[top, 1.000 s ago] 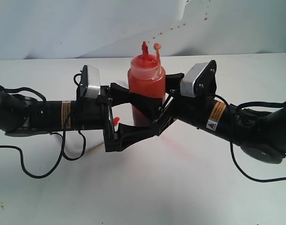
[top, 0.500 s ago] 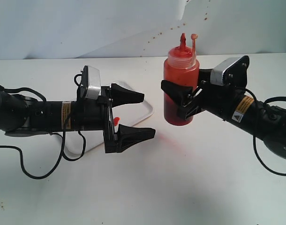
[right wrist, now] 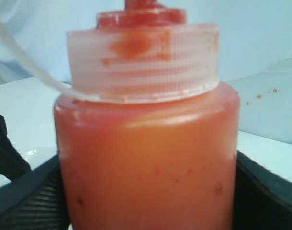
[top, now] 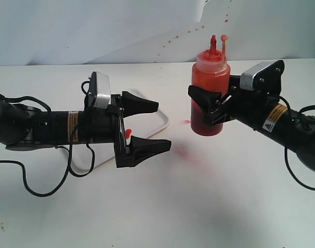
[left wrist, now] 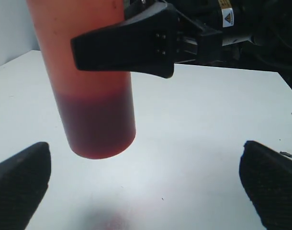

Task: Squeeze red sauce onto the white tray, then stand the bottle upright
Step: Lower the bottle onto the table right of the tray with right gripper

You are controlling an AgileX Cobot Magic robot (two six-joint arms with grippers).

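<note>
Right of centre in the exterior view: translucent orange-red plastic squeeze bottle [top: 210,98], upright, pointed red nozzle [top: 213,42] uppermost, base apparently lifted clear of the flat white table [top: 162,206]. Black right gripper [top: 208,109] clamped about the bottle's middle, one finger across the near face, the other behind. Dark red sauce [left wrist: 98,124] fills the bottle's lower part.

Left of centre: black left gripper [top: 163,126], jaws spread wide, holding nothing; bottle to its right, apart, beyond the fingertips.

Flat white plastic tray [top: 163,122], rounded corner, lies beneath the left gripper; its right edge is near the bottle, not touching.

Small red smears [top: 187,153] on the table between tray and bottle.

Open table surface spans the lower half of the frame. Table's far edge meets a pale backdrop [top: 95,26] across the upper part.
</note>
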